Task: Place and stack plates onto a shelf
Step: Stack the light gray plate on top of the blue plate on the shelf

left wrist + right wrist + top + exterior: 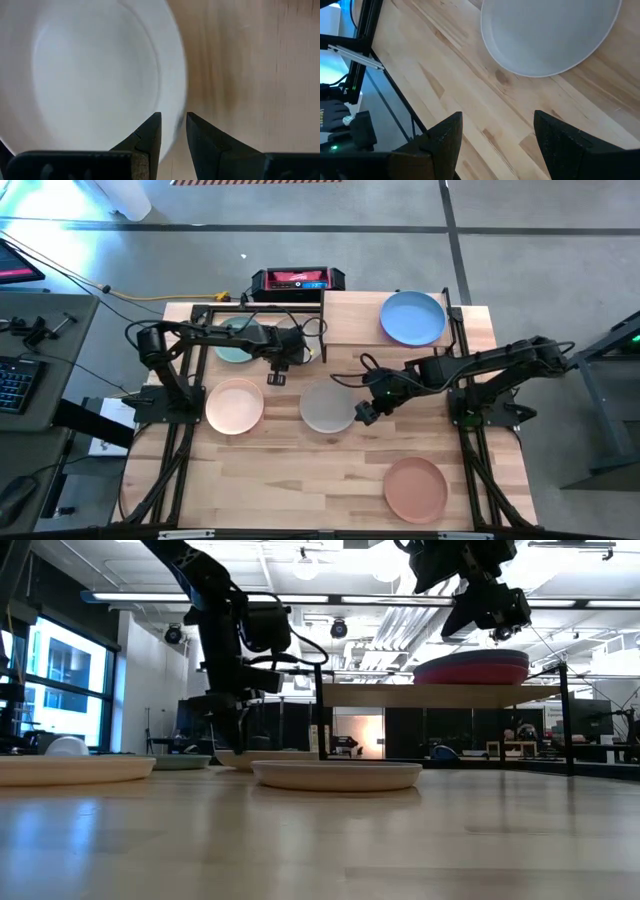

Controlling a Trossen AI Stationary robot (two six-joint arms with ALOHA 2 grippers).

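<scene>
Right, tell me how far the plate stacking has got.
Done: a stack topped by the blue plate sits on the shelf. In hand: left hand at the rim of the white plate; right hand open by the grey plate. Left: teal, peach, terracotta plates on the table.

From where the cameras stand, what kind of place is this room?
Probably a robotics lab or workshop: two arms are mounted at a butcher-block table, a keyboard sits on a side desk, and ceiling light strips run over an open hall.

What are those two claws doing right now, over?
Left claw straddling white plate rim. Right claw open above grey plate, empty. Shelf holds blue plate.
</scene>
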